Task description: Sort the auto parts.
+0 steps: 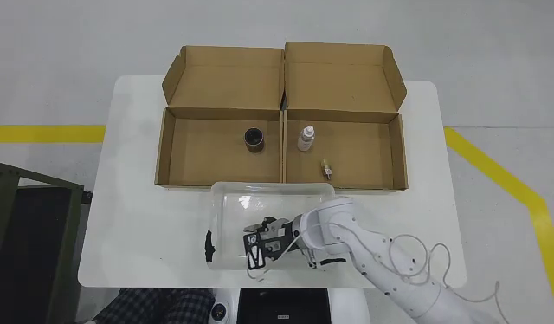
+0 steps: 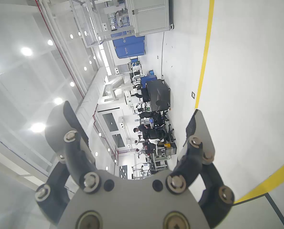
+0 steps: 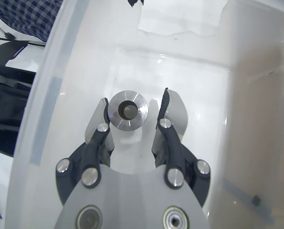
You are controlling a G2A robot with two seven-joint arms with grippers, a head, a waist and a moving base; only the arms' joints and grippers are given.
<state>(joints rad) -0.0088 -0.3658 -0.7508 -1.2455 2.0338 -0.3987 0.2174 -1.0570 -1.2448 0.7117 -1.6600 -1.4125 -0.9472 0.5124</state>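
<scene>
While three parts (image 1: 254,139) are lying in the cardboard boxes (image 1: 199,159), we are judging sorting mostly done | our right gripper (image 3: 135,108) is straddling a metal ring (image 3: 128,113) in the clear bin (image 1: 227,190), jaws spread | our left gripper (image 2: 132,114) is hanging spread, empty.

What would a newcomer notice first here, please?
The right gripper stands open around a metal ring inside the clear bin at the near edge of the table. Beyond it, two open cardboard boxes sit side by side: one holds a dark ring, the other a white bottle.
</scene>
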